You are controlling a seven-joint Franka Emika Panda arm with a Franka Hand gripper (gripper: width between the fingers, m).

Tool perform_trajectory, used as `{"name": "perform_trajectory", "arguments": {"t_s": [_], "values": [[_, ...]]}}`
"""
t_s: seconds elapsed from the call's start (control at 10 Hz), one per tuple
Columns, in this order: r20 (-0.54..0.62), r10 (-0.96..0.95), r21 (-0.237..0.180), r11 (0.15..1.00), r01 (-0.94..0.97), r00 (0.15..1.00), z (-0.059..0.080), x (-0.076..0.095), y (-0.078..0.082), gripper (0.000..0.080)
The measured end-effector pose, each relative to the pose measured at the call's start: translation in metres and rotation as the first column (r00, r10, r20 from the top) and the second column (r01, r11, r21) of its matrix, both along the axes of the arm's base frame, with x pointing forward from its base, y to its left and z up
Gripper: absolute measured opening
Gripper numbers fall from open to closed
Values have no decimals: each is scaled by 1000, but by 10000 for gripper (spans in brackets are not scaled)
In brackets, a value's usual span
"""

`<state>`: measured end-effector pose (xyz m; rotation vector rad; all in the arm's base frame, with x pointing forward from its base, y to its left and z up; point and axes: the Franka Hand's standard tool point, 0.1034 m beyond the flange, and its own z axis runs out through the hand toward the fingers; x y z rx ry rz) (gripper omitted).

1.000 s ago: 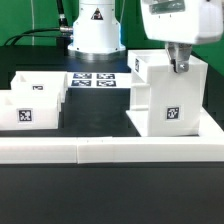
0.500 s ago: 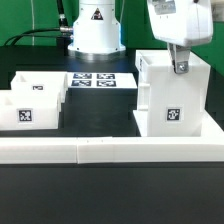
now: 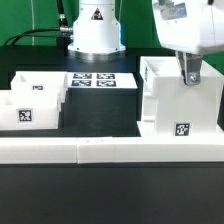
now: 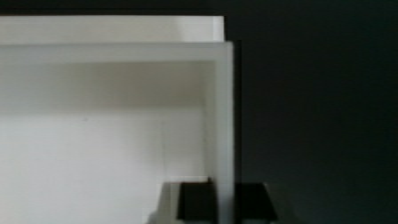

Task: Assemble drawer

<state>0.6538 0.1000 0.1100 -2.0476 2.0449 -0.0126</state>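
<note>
The large white boxy housing (image 3: 180,100) stands at the exterior view's right, against the white border bar, a square tag on its front face. My gripper (image 3: 190,76) is shut on the housing's top wall edge, fingers straddling it. In the wrist view the thin wall (image 4: 228,120) runs between my two dark fingertips (image 4: 185,204), with the housing's pale inside to one side. My gripper (image 4: 222,205) pinches that wall. Two small white trays (image 3: 32,100) with tags sit at the exterior view's left, one behind the other.
The marker board (image 3: 100,80) lies flat at the back centre, before the robot base (image 3: 95,30). The long low white L-shaped border bar (image 3: 110,150) runs along the front and up the right side. Black tabletop lies between trays and housing.
The gripper and the housing held in it have moved to the exterior view's right and slightly forward, closer to the border bar's corner. The trays have not moved.
</note>
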Motion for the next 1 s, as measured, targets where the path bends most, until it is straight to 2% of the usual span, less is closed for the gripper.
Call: {"name": "perform_trajectory", "arguments": {"t_s": [0.3,0.4,0.5,0.6,0.7,0.8,1.0], "values": [[0,18,-3,1000,-18,1000,0,-1,1,41],[1,24,-4,1000,-24,1000,-1,-1,1,216],[1,30,-5,1000,-30,1000,-1,-1,2,350],[3,39,-6,999,-39,999,-1,-1,2,350],[3,45,-7,999,-45,999,-1,-1,3,532],[4,49,-8,999,-49,999,-1,-1,3,613],[6,64,-10,998,-63,998,-1,-2,4,642]]}}
